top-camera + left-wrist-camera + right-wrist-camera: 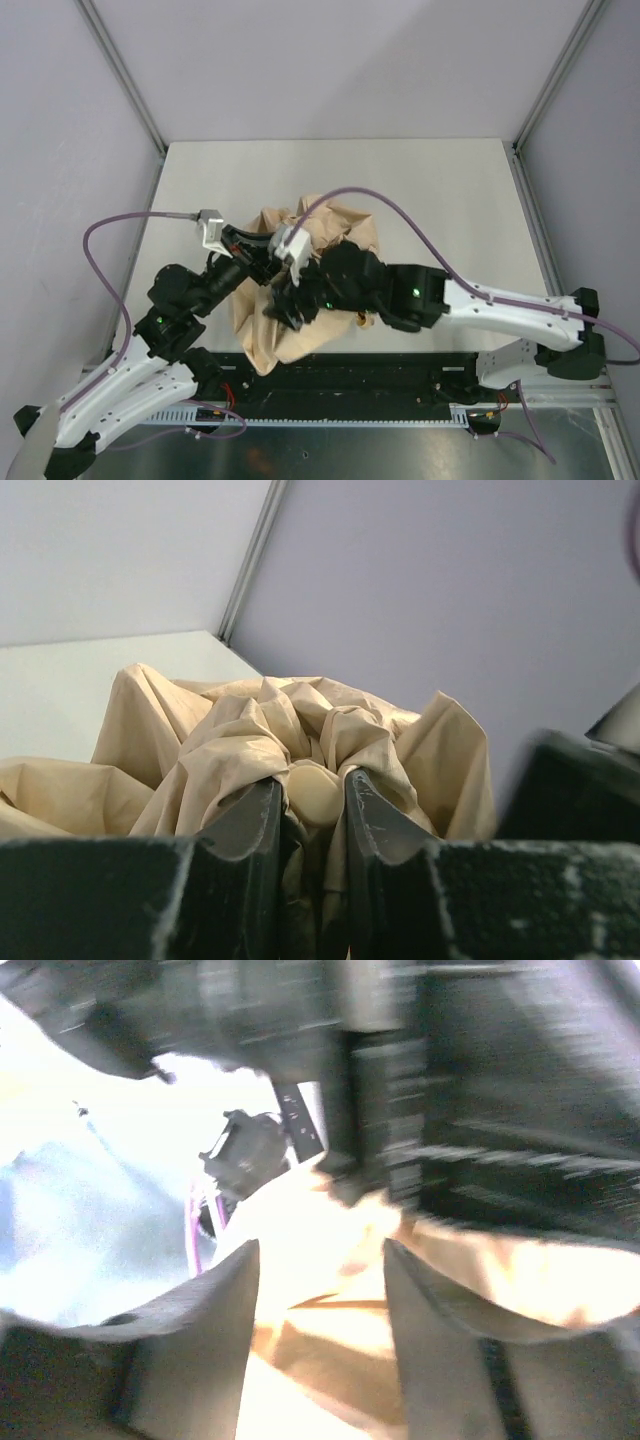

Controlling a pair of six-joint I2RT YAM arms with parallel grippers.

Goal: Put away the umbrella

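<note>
One soft heap is all you have to work with: the umbrella [262,335] hangs collapsed above the table [420,190], close to the arm bases and between the two arms, its tan cloth bunched into loose folds. Judge it light and limp. The cloth looks shiny, so it will likely slide under a pinch, and it will sag and spill wherever it is unsupported. The only stiff parts are the thin shaft and ribs, and those probably bend if you lever on them. Take hold on something hard, such as the handle or the shaft, and gather the cloth toward it instead of tugging a single fold.

Your left fingers [245,830] are clenched on a pale rounded knob [315,790] with cloth trapped beside it. It may be the handle, though folds hide most of it. Your right fingers [210,1310] stand apart over the cloth and appear to grip nothing, but that picture is smeared, so treat this as likely, not certain.

The left wrist view alone shows that pinch up close. The overhead view hides it under both arms, yet it alone shows the whole heap and where it hangs above the table. The right wrist view adds little beyond the gap between its own fingers.
</note>
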